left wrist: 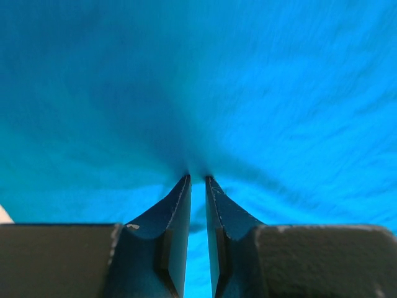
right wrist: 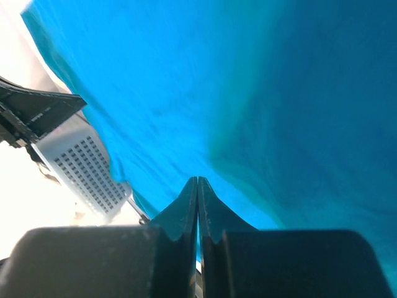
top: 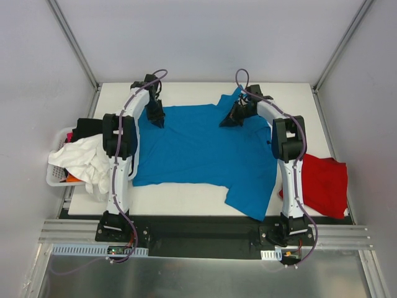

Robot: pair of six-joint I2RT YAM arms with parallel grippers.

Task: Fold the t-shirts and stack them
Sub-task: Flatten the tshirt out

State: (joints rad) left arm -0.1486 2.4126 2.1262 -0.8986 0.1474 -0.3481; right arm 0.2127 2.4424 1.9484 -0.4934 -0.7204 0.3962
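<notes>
The left fingers (left wrist: 177, 214) and right fingers (right wrist: 183, 217) are clenched on the spread, unfolded blue t-shirt (top: 198, 149); the red t-shirt (top: 322, 183) is laid apart, unstacked.

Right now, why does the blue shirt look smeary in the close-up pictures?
Left wrist view: the turquoise shirt sits too near the lens, so it's soft and streaky. Right wrist view: same blur, white glare at left. Top view: sharp, evenly lit.
</notes>
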